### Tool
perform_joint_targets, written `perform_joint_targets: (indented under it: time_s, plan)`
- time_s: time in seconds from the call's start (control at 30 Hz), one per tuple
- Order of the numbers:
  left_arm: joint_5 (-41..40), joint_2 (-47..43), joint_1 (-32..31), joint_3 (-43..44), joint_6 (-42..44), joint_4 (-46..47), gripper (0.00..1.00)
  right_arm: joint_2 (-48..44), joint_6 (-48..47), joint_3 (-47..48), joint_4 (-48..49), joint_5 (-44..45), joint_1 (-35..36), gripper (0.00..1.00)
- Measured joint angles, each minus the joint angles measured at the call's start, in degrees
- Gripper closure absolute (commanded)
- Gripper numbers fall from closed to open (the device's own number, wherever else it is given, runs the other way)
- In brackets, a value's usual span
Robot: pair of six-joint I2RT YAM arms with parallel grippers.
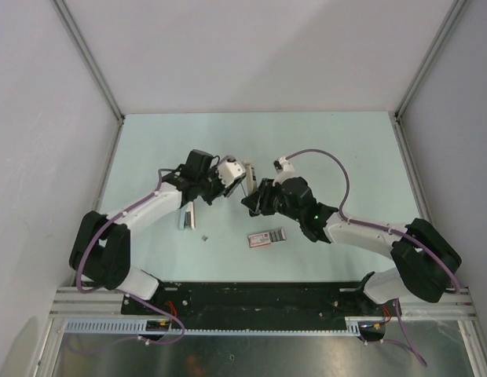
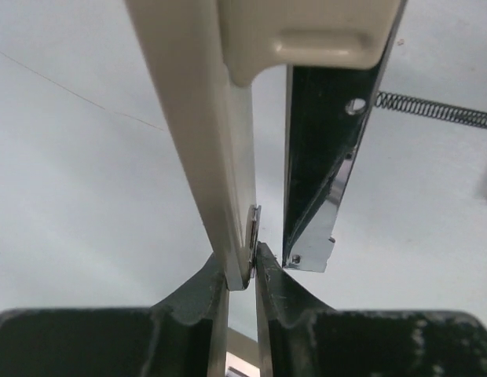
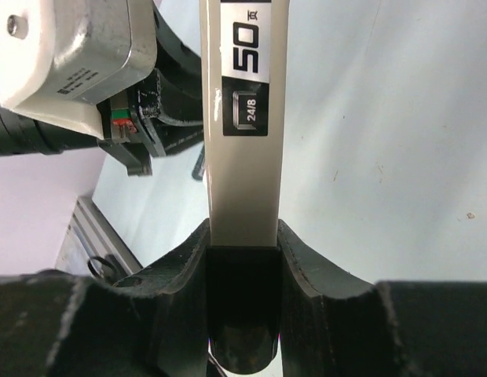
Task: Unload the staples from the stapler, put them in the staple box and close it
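Beige-bodied and black-topped, hinged open off the table between both arms: holding the stapler [image 3: 242, 173] so, with the right gripper [image 3: 242, 236] clamped on its labelled body and the left gripper [image 2: 242, 263] pinched shut on its beige arm's metal tip. Seemingly mid-unloading, with staples [image 1: 185, 217] lying beside the left arm. Next: tease out any remainder without loosening the clamp.

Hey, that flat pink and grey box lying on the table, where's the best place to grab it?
Probably from straight above, at the middle of the pink-and-grey box, pinching across its narrow width on the long edges. It lies flat and low on the table.
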Motion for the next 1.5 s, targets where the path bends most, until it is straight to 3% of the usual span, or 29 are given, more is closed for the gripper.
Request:
perform_joint_targets:
  time_s: [0.43,0.83,1.2,1.5]
  plan:
    - [-20.0,-5.8,-9.2,-13.7,18.4,23.0,0.9,-1.3,-8.1,-3.4,-4.0,-4.8,0.8,1.0]
    - [-24.1,-6.4,-9.7,-16.4,24.9,30.9,0.9,-8.8,-11.1,-6.1,-8.2,-8.4,-2.9,1.0]
    - [-25.6,-6.8,-9.8,-19.5,30.4,34.3,0.88,-9.5,-13.3,-6.4,-10.3,-15.7,-6.8,1.0]
    - [-31.5,-6.9,-12.3,-27.2,38.9,48.0,0.88,-9.4,-15.5,-7.0,-12.8,-18.5,-6.8,1.0]
